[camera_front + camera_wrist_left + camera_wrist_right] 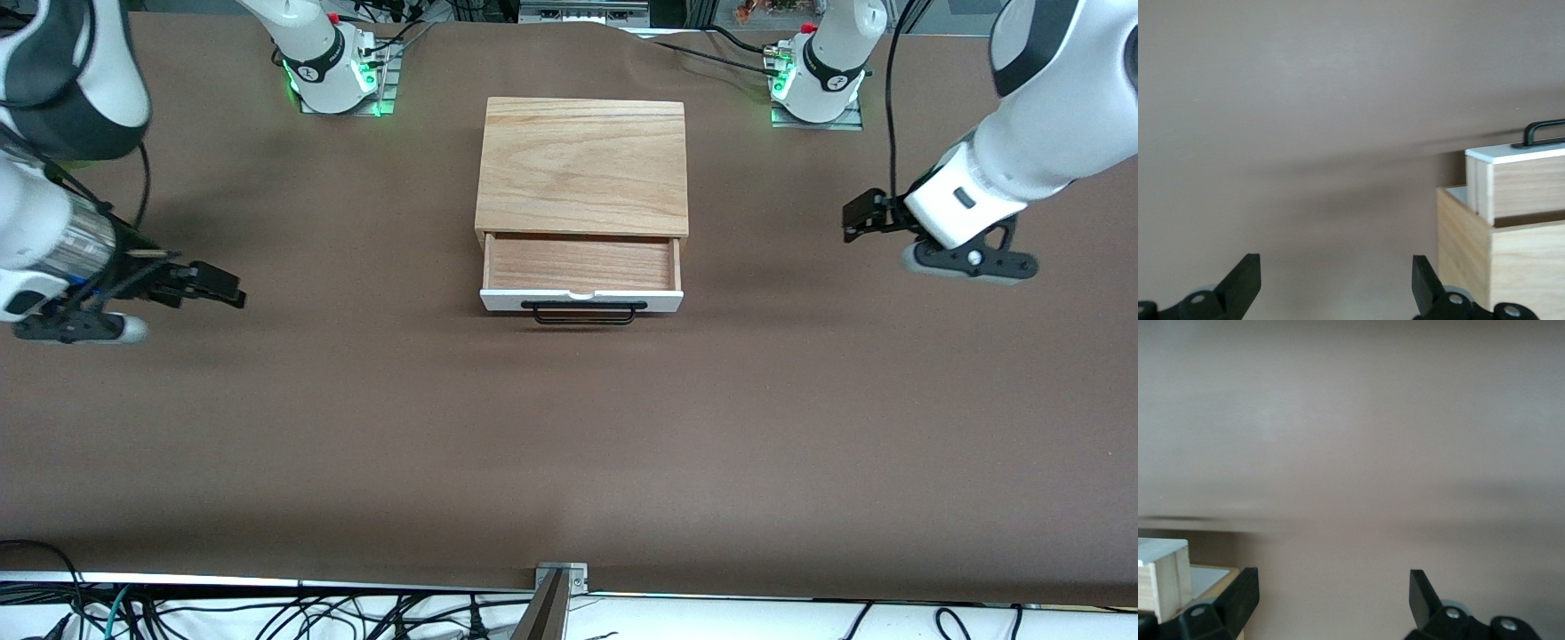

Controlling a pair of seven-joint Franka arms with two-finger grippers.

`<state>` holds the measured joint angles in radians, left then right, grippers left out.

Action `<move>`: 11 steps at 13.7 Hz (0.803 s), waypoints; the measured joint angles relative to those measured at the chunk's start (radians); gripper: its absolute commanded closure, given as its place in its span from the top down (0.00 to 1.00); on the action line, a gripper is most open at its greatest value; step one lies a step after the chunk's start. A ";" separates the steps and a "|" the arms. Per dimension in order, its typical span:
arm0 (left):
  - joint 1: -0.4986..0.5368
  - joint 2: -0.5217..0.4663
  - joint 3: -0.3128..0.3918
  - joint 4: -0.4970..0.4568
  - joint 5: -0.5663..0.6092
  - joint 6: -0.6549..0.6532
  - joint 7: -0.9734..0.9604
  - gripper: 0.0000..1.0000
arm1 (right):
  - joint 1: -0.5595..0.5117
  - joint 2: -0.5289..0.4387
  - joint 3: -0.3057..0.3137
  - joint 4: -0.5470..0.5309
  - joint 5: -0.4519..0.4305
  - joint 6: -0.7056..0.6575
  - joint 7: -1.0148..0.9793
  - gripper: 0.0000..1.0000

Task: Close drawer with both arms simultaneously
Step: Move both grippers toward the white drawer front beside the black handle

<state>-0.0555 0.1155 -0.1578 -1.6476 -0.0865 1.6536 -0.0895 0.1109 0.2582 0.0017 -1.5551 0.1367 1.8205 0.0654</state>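
Observation:
The drawer (pixel 582 267) is pulled partway out of the light-oak box (pixel 582 164), its white front panel and black bar handle (pixel 584 313) facing the front camera; it is empty. My left gripper (pixel 855 218) is open and empty, over bare table toward the left arm's end, well apart from the box. My right gripper (pixel 224 289) is open and empty, over bare table toward the right arm's end. The left wrist view shows the left gripper (pixel 1336 283) with jaws wide and the drawer (pixel 1525 183) beside them. The right wrist view shows the right gripper (pixel 1331 597) open and a drawer corner (pixel 1161 577).
The brown table (pixel 569 444) carries only the box. The arm bases (pixel 333 62) (pixel 822 76) stand along the edge farthest from the front camera. Cables (pixel 267 613) lie along the nearest edge, off the brown cover.

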 measured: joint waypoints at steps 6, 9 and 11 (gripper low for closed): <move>-0.105 0.189 -0.002 0.012 -0.107 0.269 -0.001 1.00 | 0.168 0.151 0.011 0.000 0.088 0.233 0.008 1.00; -0.131 0.277 -0.002 0.016 -0.173 0.376 -0.001 1.00 | 0.218 0.215 0.012 0.001 0.125 0.323 0.005 1.00; -0.152 0.329 -0.002 0.018 -0.235 0.434 -0.001 1.00 | 0.261 0.244 0.013 0.001 0.154 0.369 0.005 1.00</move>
<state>-0.2076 0.4444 -0.1603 -1.6293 -0.3215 2.0881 -0.0900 0.3723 0.5021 0.0143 -1.5539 0.2909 2.1893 0.0706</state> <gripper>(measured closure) 0.000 0.000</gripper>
